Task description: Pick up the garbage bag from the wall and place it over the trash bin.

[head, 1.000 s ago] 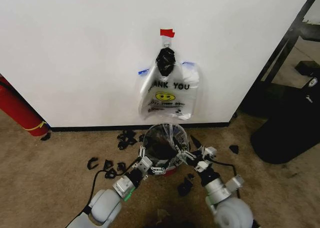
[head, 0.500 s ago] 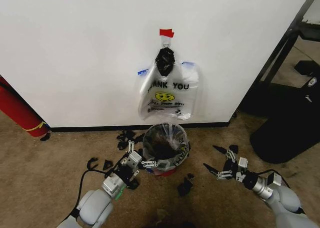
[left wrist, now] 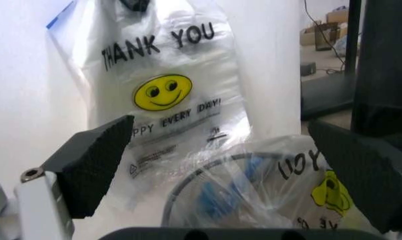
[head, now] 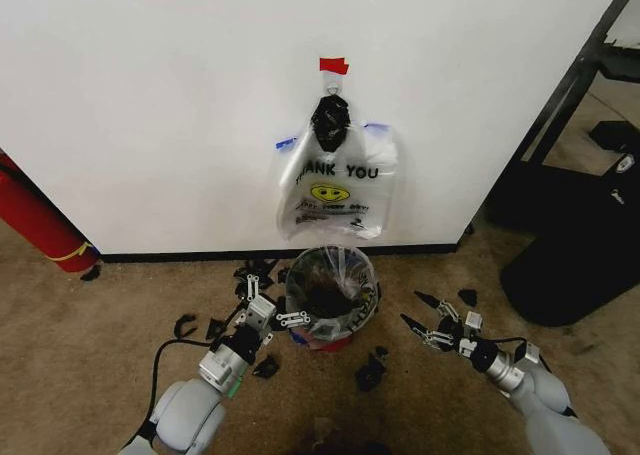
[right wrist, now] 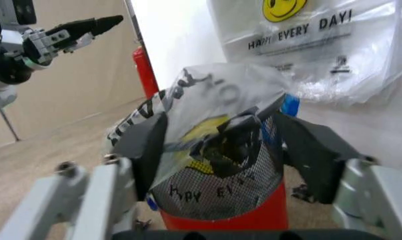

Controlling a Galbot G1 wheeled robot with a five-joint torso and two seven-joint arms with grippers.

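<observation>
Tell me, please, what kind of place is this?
Probably an indoor lab or test area: a plain white wall with plastic bags taped to it, worn carpet floor, and a red fire extinguisher.

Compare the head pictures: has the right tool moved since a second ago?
Yes. The right tool, partly open and closing, has drawn back from the trash bin toward the robot's right and now hangs apart from the rim.

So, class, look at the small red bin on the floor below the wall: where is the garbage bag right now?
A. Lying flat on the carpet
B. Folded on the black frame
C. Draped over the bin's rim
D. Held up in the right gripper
C: the garbage bag sits draped over the trash bin, with the left gripper open, the right gripper partly open and closing, and both apart from it.
</observation>
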